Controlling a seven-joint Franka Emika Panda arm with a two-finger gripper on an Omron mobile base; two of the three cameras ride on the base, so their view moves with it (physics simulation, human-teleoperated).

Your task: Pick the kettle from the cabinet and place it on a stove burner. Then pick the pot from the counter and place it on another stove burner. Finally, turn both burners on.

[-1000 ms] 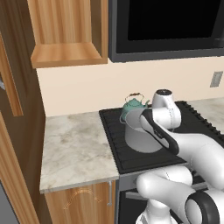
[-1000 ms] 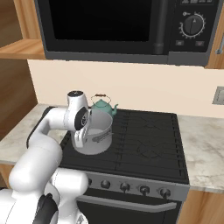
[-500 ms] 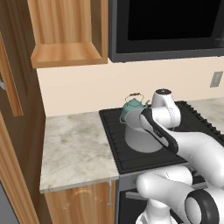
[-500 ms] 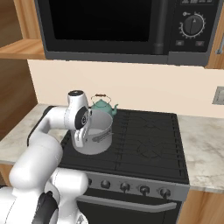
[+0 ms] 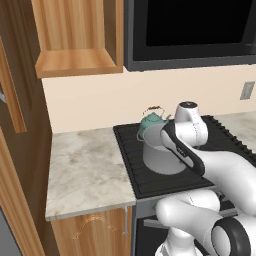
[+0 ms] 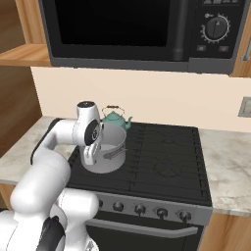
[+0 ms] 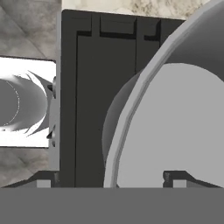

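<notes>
— Where did we find the pot point(image 6: 107, 153)?
— It stood on the near left burner of the stove point(image 6: 162, 164), upright, with the teal kettle point(image 6: 115, 119) just behind it on the far left burner. We saw the same from the left side: pot point(image 5: 159, 156) in front, kettle point(image 5: 150, 123) behind, the marble surface point(image 5: 85, 167) to the left of the cooktop.
— And our claw point(image 7: 111, 180)?
— Its tips stood wide apart, straddling the pot's rim point(image 7: 131, 113), one tip outside the wall over the black grate and one inside over the grey bottom. Neither tip was pressed to the metal, as far as we could tell.
— The cabinet?
— The wooden wall cabinet point(image 5: 77, 37) hung up left, beside the black microwave point(image 6: 132, 32).
</notes>
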